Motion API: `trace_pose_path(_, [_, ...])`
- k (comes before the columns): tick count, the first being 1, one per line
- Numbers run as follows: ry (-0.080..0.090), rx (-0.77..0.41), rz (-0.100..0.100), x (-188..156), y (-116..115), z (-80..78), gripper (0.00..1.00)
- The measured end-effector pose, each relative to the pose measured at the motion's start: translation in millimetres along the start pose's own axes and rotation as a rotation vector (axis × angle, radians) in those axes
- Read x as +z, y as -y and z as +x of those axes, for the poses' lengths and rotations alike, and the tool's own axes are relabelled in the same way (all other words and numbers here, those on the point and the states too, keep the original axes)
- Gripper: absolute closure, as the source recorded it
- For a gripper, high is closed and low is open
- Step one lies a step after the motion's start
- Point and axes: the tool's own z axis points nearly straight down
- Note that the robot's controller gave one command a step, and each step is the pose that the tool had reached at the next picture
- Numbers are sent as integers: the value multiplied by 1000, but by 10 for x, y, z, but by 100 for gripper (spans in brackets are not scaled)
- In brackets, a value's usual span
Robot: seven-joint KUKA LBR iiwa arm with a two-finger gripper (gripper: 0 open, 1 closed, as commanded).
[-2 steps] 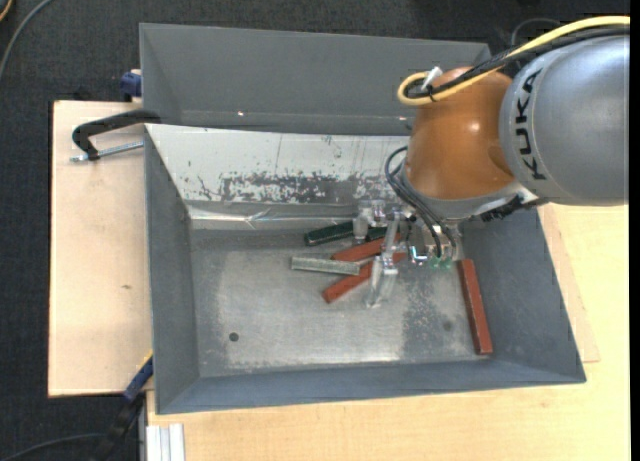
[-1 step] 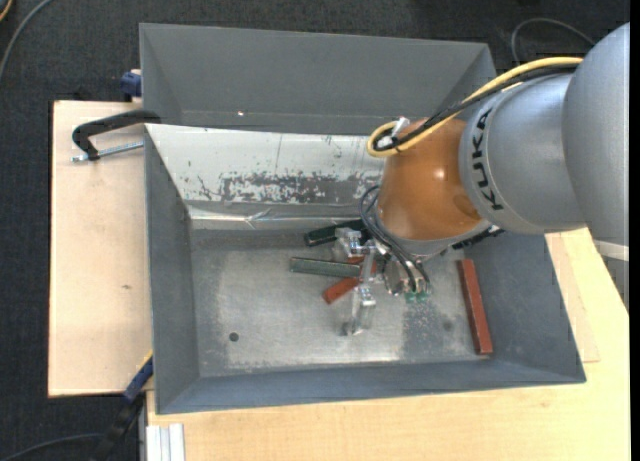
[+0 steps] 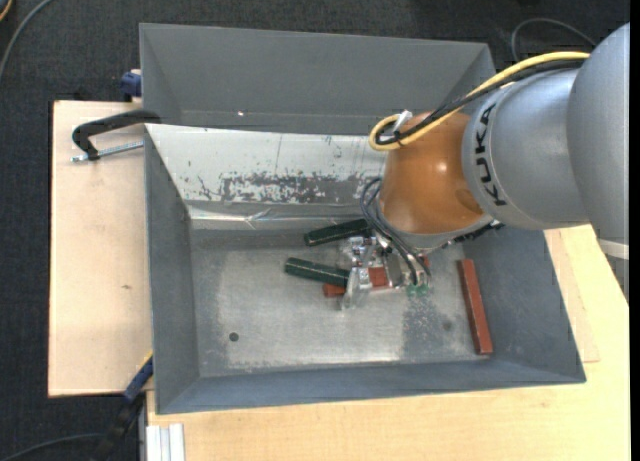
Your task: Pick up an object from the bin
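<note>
Grey bin floor, centre-right: jaws are set low over a small red-brown block; their opening cannot be told. Two dark green sticks are seen just left.

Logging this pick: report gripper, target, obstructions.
Gripper low in bin, over small red-brown block. Dark green stick close camera-left, second green stick behind. Long red-brown bar apart, camera-right.
</note>
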Motion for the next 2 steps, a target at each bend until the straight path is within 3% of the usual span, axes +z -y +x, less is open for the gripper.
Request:
trace_pose_path(1, [-4,-78,0,-1203,84,157,100])
trace_pose_path(2, [0,-325,0,-2799,176,-230,100])
